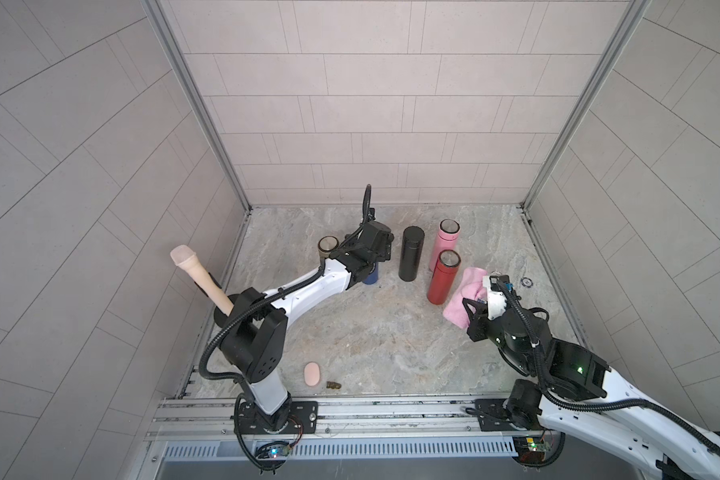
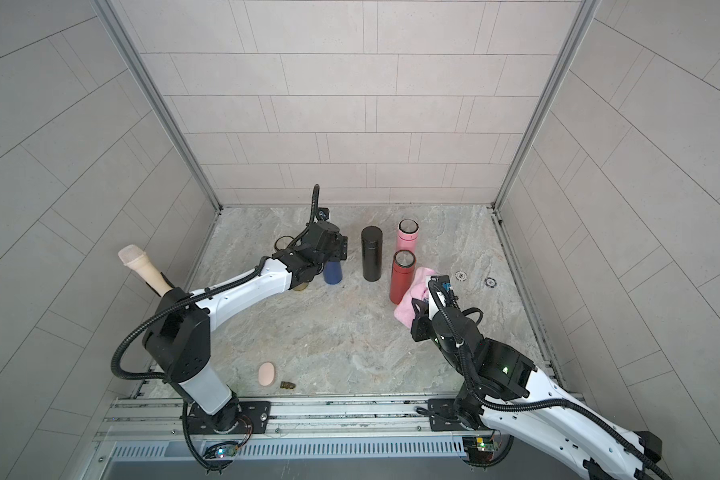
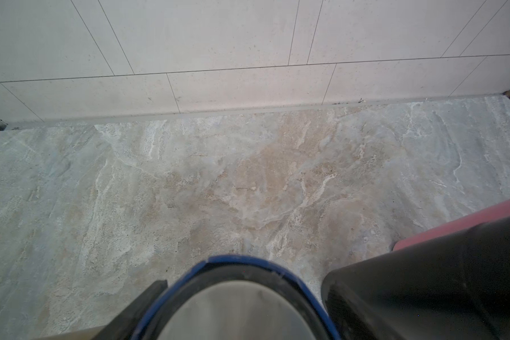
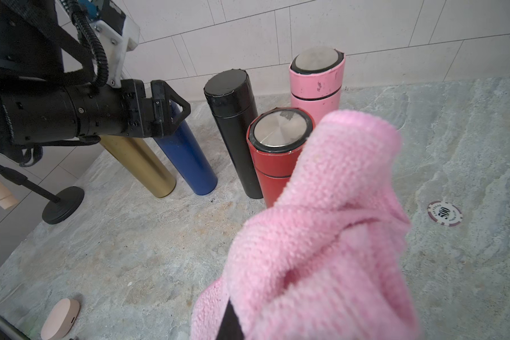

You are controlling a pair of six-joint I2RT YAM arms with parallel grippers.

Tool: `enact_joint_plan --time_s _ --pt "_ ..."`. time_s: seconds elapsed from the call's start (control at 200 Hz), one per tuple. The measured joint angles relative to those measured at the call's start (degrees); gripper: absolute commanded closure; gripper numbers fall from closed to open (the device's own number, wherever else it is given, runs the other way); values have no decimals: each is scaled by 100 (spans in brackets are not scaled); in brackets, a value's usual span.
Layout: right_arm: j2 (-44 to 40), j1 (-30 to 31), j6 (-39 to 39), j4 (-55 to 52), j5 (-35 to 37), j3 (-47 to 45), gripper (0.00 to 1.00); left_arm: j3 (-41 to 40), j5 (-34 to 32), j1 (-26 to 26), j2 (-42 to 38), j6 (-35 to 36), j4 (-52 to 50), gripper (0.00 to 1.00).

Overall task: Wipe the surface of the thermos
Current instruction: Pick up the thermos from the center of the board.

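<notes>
Right gripper (image 1: 472,307) pinches a fluffy pink cloth (image 4: 321,220), at 4 o'clock from the smooth red thermos (image 4: 274,164). Left gripper (image 4: 174,113) sits around the round blue thermos (image 4: 189,159); whether it squeezes, I cannot tell.

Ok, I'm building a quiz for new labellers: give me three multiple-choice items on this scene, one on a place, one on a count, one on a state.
1. Where is the pink cloth? A lying flat, untouched; B in the right gripper; C draped over a lid.
2. How many thermoses stand on the stone surface? A five; B three; C seven.
3. The blue thermos is: A lying down; B lifted clear; C standing, left gripper at its top.

B: the shut gripper clutches it.
A: gold thermos, black thermos, pink thermos, red thermos, plus the blue.
C: its base is on the surface.
</notes>
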Motion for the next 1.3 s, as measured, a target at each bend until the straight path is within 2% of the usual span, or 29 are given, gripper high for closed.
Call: enact_joint_plan --time_s 0.17,0.48,0.51,0.555,0.605,0.62,0.811,0.961,1.136,1.301 --pt "0 -2 2 11 -15 -4 100 -28 90 15 74 -44 101 14" --pt "-55 -4 74 72 -96 -61 100 -144 186 92 127 -90 343 30" --pt "-57 -4 76 94 -109 -79 100 -166 181 92 120 -83 361 37" --pt "-50 -4 76 129 -164 -96 100 -201 181 92 98 -72 393 55" --pt "-28 -4 72 155 -264 -98 100 -229 214 98 70 -59 396 94" --pt "-20 -4 72 166 -302 -98 100 -234 227 103 57 -59 389 100" --pt "197 0 70 251 -1001 -94 100 -321 680 127 -203 -192 83 100" --pt "317 302 109 535 -1615 -160 100 -850 1266 59 -992 -599 -339 100" --pt "570 1014 295 935 -1753 -520 100 -1491 1521 -251 -2177 -1121 -758 100" --pt "1161 1193 632 1134 -1738 -855 100 -1808 1690 -713 -3025 -1679 -1067 100"
